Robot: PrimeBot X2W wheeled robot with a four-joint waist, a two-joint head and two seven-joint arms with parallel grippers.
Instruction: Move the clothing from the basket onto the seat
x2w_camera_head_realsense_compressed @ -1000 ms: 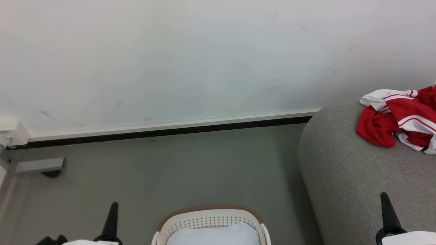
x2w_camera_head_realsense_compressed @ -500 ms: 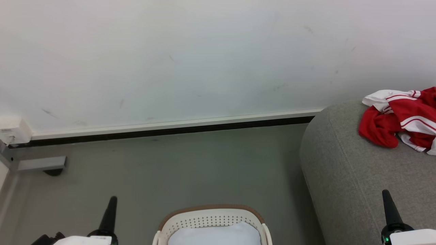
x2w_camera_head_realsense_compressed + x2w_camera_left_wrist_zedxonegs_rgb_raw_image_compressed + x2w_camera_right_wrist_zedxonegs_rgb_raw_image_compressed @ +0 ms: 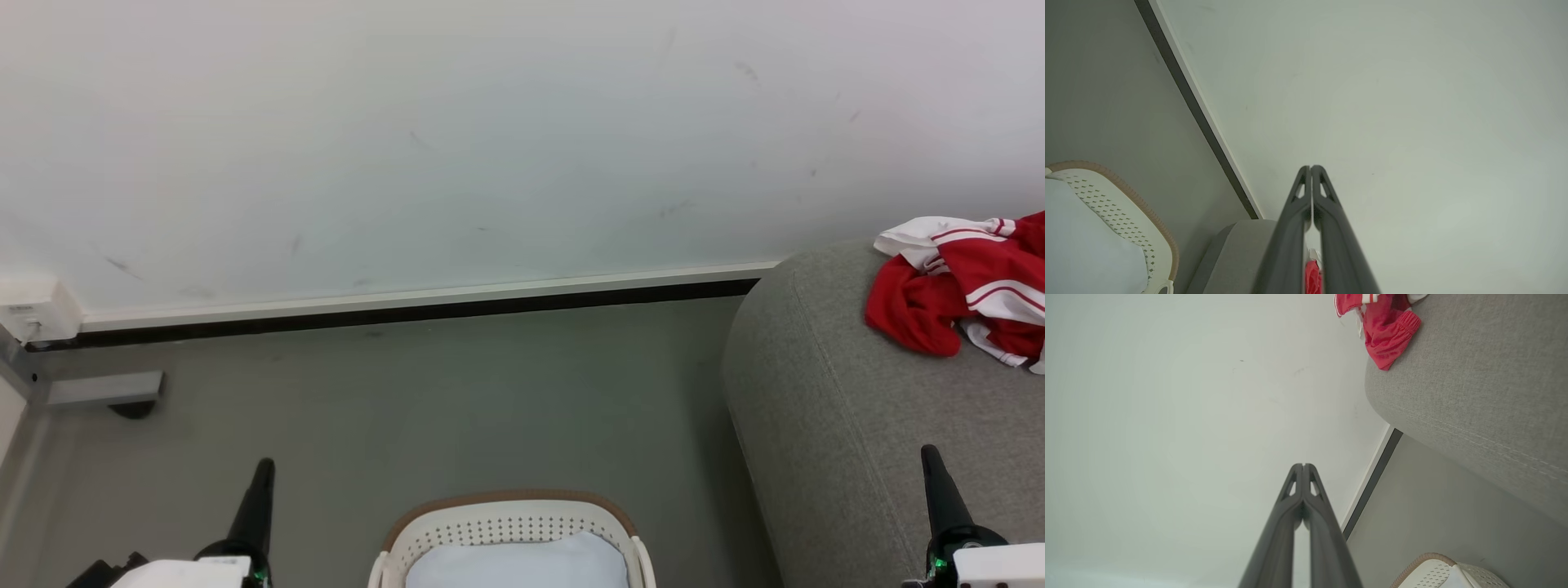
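The red and white clothing (image 3: pixel 963 286) lies crumpled on the grey seat (image 3: pixel 849 425) at the right of the head view, near the wall; the right wrist view has the clothing (image 3: pixel 1384 322) at its top. The cream basket (image 3: pixel 506 523) with its brown rim stands on the floor at bottom centre, holding a pale white-blue cloth (image 3: pixel 514 563). My left gripper (image 3: pixel 263 469) is shut and empty, left of the basket. My right gripper (image 3: pixel 931 456) is shut and empty over the seat's front part, well short of the clothing. Both wrist views show the fingers pressed together, left gripper (image 3: pixel 1310 168) and right gripper (image 3: pixel 1303 465).
A white wall with a dark baseboard (image 3: pixel 408 306) runs across behind the grey floor (image 3: pixel 449 400). A white box (image 3: pixel 33 310) and a grey bracket (image 3: pixel 102 390) sit at the wall's foot on the far left.
The head camera has shifted slightly, so the scene slides a little right. Both grippers have risen a bit in the head view. The clothing and basket have not moved.
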